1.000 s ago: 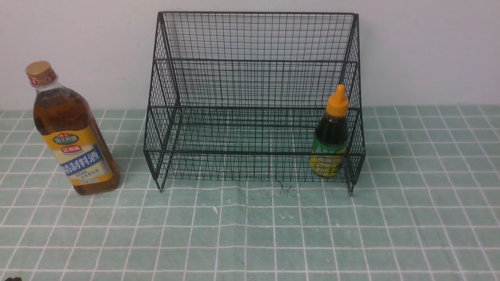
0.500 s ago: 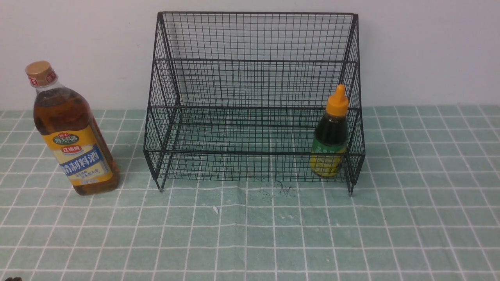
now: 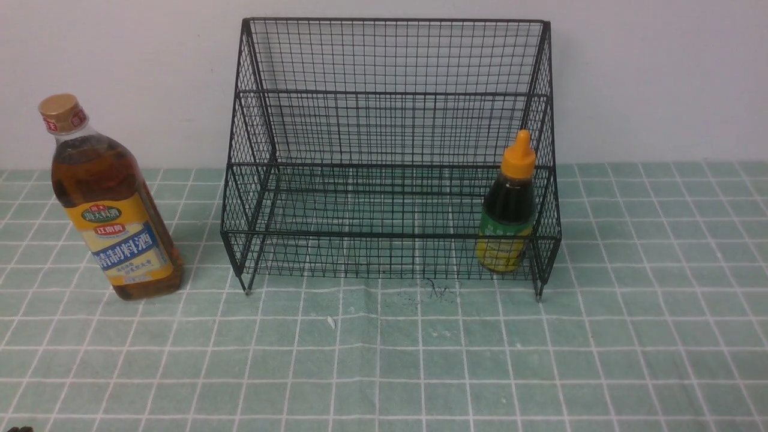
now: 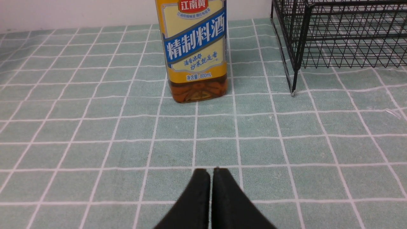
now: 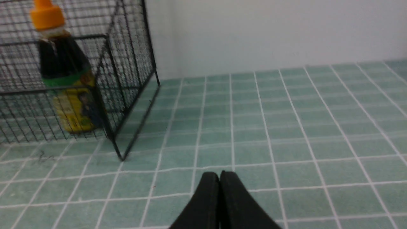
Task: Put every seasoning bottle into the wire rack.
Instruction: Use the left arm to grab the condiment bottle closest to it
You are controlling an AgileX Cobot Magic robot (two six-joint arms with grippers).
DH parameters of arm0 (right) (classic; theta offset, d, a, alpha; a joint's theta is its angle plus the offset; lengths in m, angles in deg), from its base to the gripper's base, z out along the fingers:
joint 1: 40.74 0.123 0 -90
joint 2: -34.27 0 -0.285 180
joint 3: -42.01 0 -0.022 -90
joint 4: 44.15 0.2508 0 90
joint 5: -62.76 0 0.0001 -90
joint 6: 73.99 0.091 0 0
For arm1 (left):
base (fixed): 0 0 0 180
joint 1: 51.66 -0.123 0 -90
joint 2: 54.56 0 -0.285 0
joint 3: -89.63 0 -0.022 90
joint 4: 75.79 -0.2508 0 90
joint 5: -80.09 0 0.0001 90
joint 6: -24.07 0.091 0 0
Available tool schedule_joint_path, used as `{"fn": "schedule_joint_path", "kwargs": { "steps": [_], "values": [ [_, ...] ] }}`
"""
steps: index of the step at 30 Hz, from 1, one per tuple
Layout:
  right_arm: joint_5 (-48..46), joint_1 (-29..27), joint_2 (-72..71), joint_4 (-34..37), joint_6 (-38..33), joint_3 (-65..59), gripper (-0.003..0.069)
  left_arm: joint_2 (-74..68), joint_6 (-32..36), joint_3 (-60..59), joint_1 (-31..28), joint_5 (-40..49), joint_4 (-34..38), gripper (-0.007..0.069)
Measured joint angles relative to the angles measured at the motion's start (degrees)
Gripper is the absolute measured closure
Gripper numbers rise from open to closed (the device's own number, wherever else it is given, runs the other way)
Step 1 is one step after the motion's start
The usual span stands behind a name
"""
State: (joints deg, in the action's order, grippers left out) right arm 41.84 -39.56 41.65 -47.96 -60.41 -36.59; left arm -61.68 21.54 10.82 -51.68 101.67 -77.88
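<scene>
Left wrist view: my left pincer (image 4: 210, 170) is pressed fully together, gripping nothing, over the bench (image 4: 95, 127). The tall bottle (image 4: 195, 57) stands upright ahead of it, beside the rack (image 4: 334, 38) (not in it). My right pincer (image 5: 219, 174) is likewise closed and empty. The small bottle (image 5: 68, 95) stands in the rack's lower tier, at the right end.

I'm seeing soft, even, bright light on every feed; the wire rack (image 3: 390, 150) is casting only a faint shadow rightward on the tablecloth (image 3: 660, 312). The right wrist feed is coming through blurred, and the tall bottle (image 3: 108, 204) is standing upright near the front view's edge
</scene>
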Motion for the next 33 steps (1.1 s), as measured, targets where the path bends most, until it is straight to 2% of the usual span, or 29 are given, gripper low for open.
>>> {"fn": "schedule_joint_path", "kwargs": {
  "steps": [11,33],
  "values": [
    [-1.3,-1.1,-0.2,0.2,-2.5,0.2,0.0673,0.0,0.0,0.0,0.0,0.0,0.1,0.0631],
    [-1.3,-1.1,-0.2,0.3,-2.7,0.2,0.0673,0.0,0.0,0.0,0.0,0.0,0.1,0.0631]
  ]
}}
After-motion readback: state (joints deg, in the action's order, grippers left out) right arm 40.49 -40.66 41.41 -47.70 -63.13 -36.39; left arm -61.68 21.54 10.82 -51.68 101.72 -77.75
